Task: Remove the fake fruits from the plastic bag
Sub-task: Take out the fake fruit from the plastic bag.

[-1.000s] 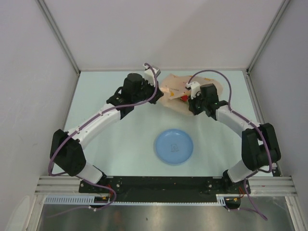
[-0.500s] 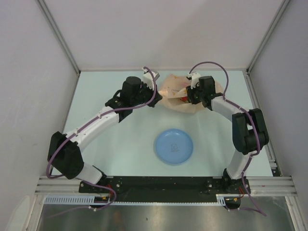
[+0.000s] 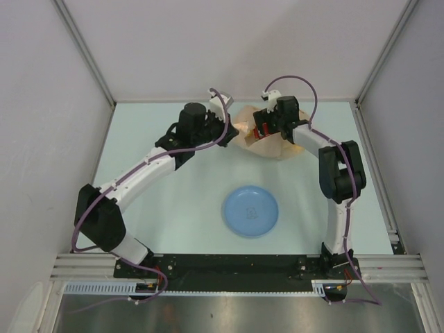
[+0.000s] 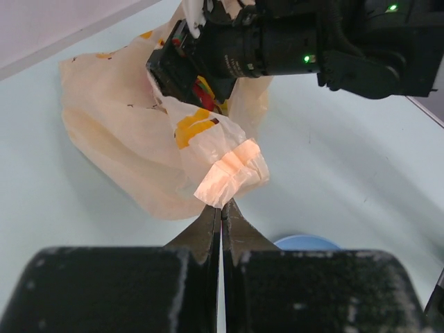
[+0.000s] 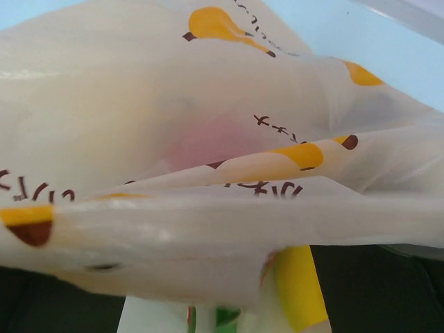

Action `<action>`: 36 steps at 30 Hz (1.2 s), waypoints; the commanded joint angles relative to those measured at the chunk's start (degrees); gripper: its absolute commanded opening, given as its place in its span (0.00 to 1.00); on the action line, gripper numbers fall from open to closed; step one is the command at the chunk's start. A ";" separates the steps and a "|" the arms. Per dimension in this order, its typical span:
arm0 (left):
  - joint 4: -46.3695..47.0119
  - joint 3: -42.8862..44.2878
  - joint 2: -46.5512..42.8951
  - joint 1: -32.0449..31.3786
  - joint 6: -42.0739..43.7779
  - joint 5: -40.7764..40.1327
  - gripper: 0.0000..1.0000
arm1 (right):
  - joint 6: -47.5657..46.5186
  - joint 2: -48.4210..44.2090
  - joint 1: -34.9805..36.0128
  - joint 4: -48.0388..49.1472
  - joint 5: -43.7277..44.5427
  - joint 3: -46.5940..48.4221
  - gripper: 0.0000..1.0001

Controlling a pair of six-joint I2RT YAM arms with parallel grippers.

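so the right gripper (image 3: 260, 130) has pushed deeper into the bag (image 4: 118, 132) at the far side of the table (image 3: 173, 201), with its fingers open, while the left gripper (image 4: 222, 208) pinches the bag's corner and the fruits (image 5: 208, 142) are still inside.

The top camera looks down from above the near edge of the table (image 3: 166, 201). Only the right wrist camera sits close against the plastic bag (image 4: 118, 132), which every view shares.
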 commanded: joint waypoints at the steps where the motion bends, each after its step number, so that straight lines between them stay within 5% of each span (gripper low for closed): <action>1: 2.43 4.60 1.94 -0.17 0.06 1.63 0.00 | 0.09 3.37 0.14 -0.13 1.19 3.79 1.00; 10: 1.81 9.35 6.25 -0.17 0.41 1.37 0.00 | -0.96 7.69 1.37 -3.12 1.36 6.96 0.99; 20: 1.72 9.88 7.13 -0.17 0.76 1.02 0.00 | -2.02 -2.59 -1.44 -14.36 -6.89 5.91 0.55; 32: 2.07 8.74 7.48 -0.26 0.94 1.81 0.00 | 5.18 -16.91 -5.83 -22.18 -24.12 -0.25 0.57; 36: 1.99 7.77 7.31 -0.26 1.82 1.10 0.00 | 2.99 -21.22 -6.27 -24.39 -26.85 -2.27 0.45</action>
